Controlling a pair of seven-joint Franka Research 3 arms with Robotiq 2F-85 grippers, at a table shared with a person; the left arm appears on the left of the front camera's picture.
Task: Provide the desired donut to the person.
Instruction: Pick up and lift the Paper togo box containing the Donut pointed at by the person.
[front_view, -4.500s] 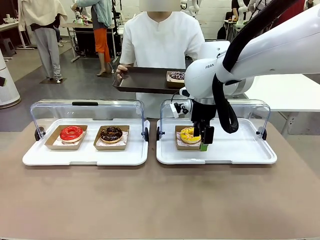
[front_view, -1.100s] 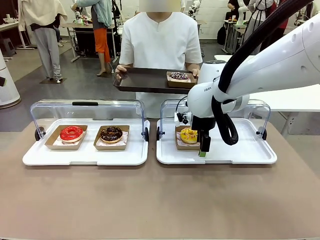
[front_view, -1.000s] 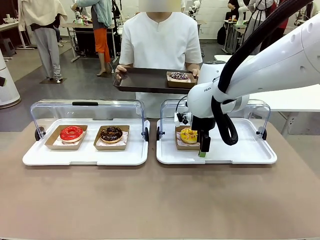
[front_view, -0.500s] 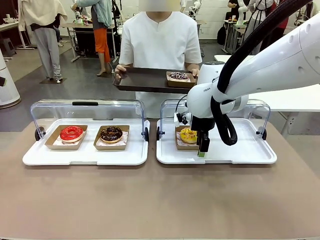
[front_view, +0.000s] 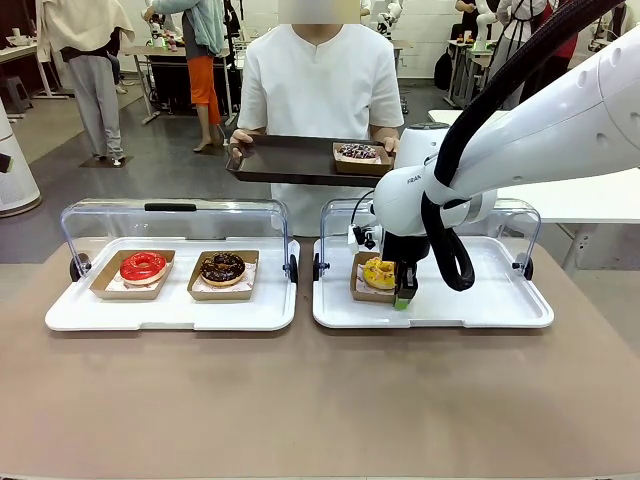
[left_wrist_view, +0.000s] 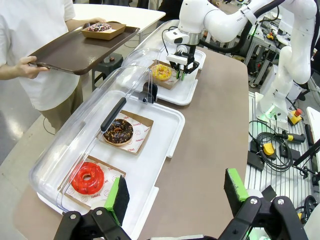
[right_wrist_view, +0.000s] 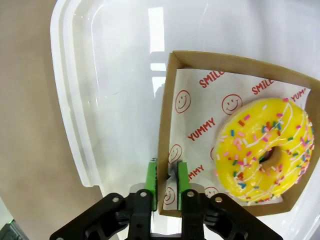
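In right case (front_view: 500, 312), note yellow donut (right_wrist_view: 265, 150) lying flat in carton (right_wrist_view: 165, 120), hole up, outline round. Right gripper (right_wrist_view: 167, 181) pinches carton wall. Left case (front_view: 170, 316): red donut (front_view: 143, 266), chocolate donut (front_view: 222, 267), one carton each. Person (front_view: 320, 85) holds brown tray (front_view: 285, 160) carrying dark sprinkled donut (front_view: 357, 152). You see left gripper (left_wrist_view: 177, 189) gaping, empty.
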